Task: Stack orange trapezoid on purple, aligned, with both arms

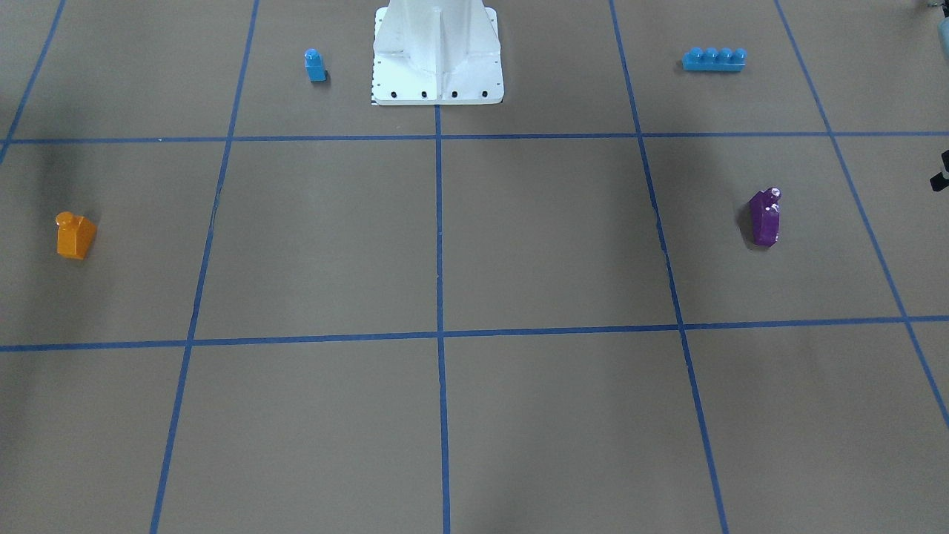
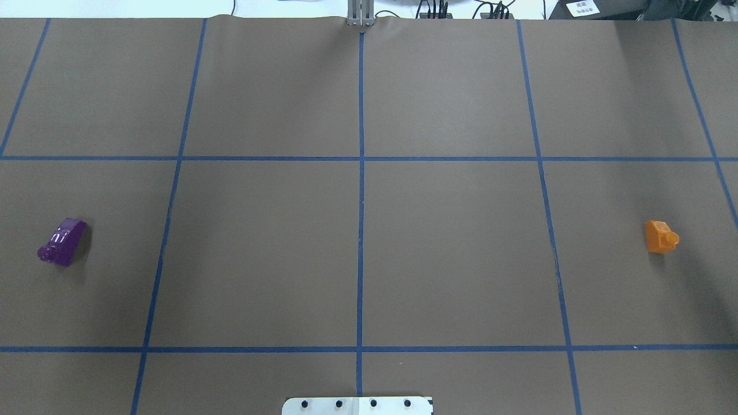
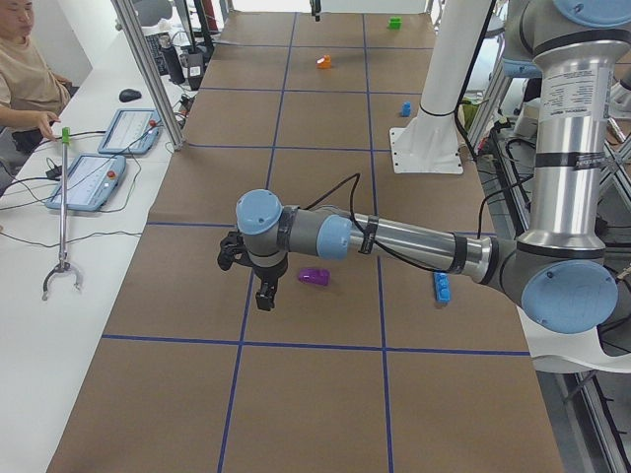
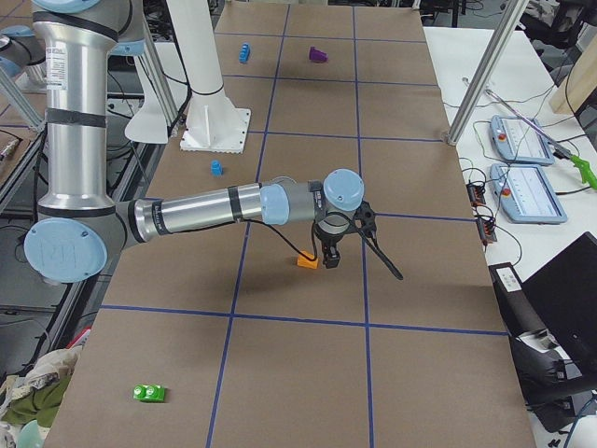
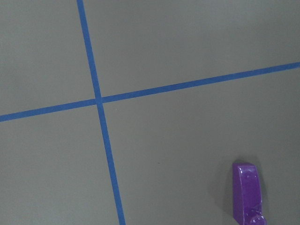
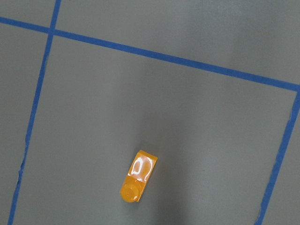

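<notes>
The orange trapezoid [image 1: 75, 237] stands on the brown table, far over on my right side [image 2: 660, 236], and shows low in the right wrist view [image 6: 138, 176]. The purple block [image 1: 764, 217] stands far over on my left side [image 2: 62, 242], at the bottom right of the left wrist view [image 5: 247, 192]. My left gripper [image 3: 264, 296] hangs above the table just beside the purple block [image 3: 314, 277]. My right gripper [image 4: 328, 259] hangs just beside the orange trapezoid [image 4: 306, 262]. Only the side views show the grippers, and both are open.
A small blue single-stud block [image 1: 315, 65] and a long blue four-stud brick [image 1: 714, 59] sit near the white pedestal [image 1: 437, 59]. A green block [image 4: 149, 393] lies near the table's right end. An operator [image 3: 25, 79] sits at the side bench.
</notes>
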